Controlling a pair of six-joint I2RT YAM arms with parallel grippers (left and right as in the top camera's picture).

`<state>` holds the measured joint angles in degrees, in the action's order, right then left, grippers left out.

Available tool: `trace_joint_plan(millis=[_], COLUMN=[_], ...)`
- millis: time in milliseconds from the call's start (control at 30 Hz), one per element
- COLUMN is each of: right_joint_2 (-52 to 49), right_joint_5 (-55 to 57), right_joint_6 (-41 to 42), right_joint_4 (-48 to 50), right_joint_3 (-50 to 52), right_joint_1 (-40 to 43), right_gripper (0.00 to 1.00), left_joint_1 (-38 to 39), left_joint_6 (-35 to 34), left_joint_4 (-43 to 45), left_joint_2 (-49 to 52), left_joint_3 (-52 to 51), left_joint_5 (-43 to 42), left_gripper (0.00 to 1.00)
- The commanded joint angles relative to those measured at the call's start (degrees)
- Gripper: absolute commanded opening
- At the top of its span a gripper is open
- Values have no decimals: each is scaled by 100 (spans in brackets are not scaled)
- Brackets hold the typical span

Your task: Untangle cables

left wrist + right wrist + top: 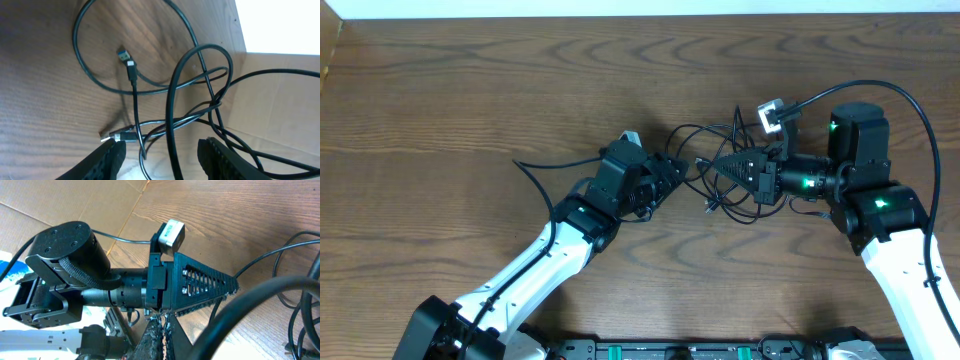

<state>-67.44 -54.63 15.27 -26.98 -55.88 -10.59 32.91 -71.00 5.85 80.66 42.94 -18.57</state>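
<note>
Left gripper (160, 150), jaws apart, straddles the black cables (216, 102) hanging crossed above the counter (40, 100), evidently positioned to seize one strand. Right gripper (159, 330) is pressed together; any hold unconfirmed.

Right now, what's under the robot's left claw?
Below the open left gripper hang looped black cables above the wooden table, one ending in a blue-tipped connector. Where loops cross, the lower strands are hidden, and its fingers cover what lies beneath them.
</note>
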Motion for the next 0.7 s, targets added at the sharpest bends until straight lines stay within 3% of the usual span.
trace_joint_plan(millis=[0,167,367,667], right_joint_2=[4,4,4,4], right_joint_5=[-144,-144,-144,-142], right_joint_6=[-50,57,57,57], right_joint_4=[13,9,9,-52], right_joint_3=[-59,-59,-59,-59], right_joint_1=[-37,-39,-39,-39], right_gripper=[1,1,1,1], left_joint_1=[9,9,9,7], left_joint_6=[-603,-1248,-1617,-2011], left_joint_4=[-20,50,48,74], left_joint_2=[72,101,103,103], left_joint_3=[42,42,42,42], left_joint_5=[-136,-144,-247,-269], left_gripper=[54,53,41,33])
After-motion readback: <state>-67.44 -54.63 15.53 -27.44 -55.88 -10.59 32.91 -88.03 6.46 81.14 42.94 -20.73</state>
